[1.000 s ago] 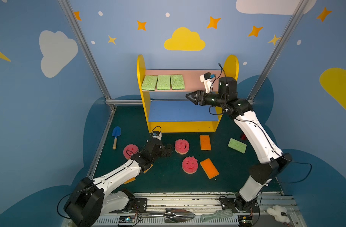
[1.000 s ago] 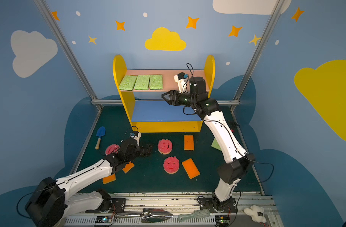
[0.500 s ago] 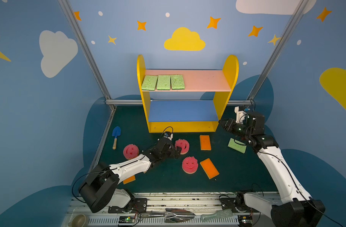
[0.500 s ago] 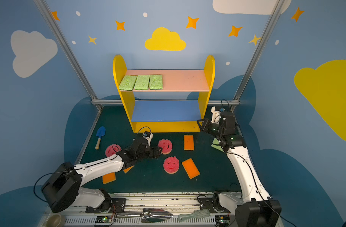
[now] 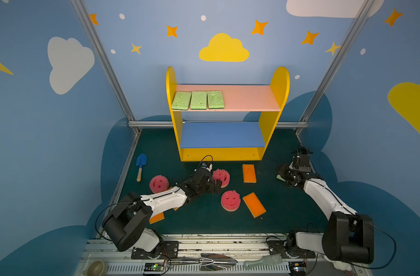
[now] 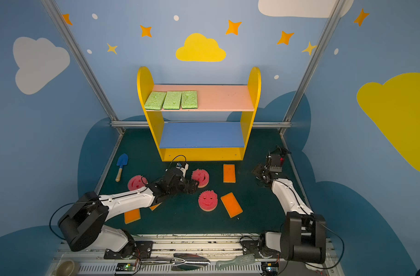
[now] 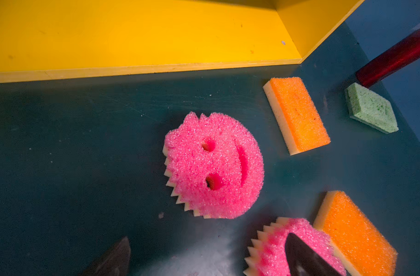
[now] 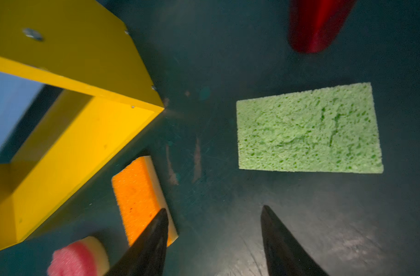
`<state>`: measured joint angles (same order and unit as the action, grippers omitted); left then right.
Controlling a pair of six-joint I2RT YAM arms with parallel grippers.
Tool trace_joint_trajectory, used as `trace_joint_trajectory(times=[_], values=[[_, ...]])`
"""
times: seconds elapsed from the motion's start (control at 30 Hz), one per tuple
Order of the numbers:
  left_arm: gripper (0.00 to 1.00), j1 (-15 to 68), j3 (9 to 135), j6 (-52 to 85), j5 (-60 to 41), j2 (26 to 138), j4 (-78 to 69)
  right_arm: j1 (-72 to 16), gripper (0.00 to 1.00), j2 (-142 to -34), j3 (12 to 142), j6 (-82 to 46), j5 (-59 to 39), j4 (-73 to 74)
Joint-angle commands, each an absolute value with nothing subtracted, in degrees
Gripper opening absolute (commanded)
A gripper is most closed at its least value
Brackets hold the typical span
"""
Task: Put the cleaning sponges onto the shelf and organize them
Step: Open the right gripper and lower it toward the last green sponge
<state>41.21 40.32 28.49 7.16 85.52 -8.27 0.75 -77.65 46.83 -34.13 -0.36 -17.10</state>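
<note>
Though nearly hidden from above, the green sponge faces the wide right gripper.

Reference: dark green mat covering the work floor.

- A blue plastic toy trowel with wooden handle is lying flat on the mat near its left edge in both top views, with the blade pointing toward the mat's back edge.
- A translucent dark red cylinder is showing near the mat's right edge. Cannot tell whether it is lying or leaning.
- Past the mat's front edge, on a white slotted rail, three items are resting:
  - a shiny metal scoop at about the middle;
  - a pale green bristled brush just right of it;
  - a small round olive bowl far to the left.
</note>
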Motion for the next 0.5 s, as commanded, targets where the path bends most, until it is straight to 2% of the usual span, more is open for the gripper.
trace_joint_trajectory(times=[0.0,0.17,0.47], values=[[1.0,41.23,41.46,28.88,5.63,87.8,-10.34,0.89,0.61,-84.28,54.02,-33.93,4.06,-22.46],[1.0,41.22,41.92,28.92,6.75,89.12,-10.37,0.88,0.6,-92.09,58.87,-33.5,6.06,-25.11],[1.0,41.24,41.84,29.18,8.7,89.18,-9.76,0.95,0.57,-98.0,64.54,-32.5,5.42,-29.27]])
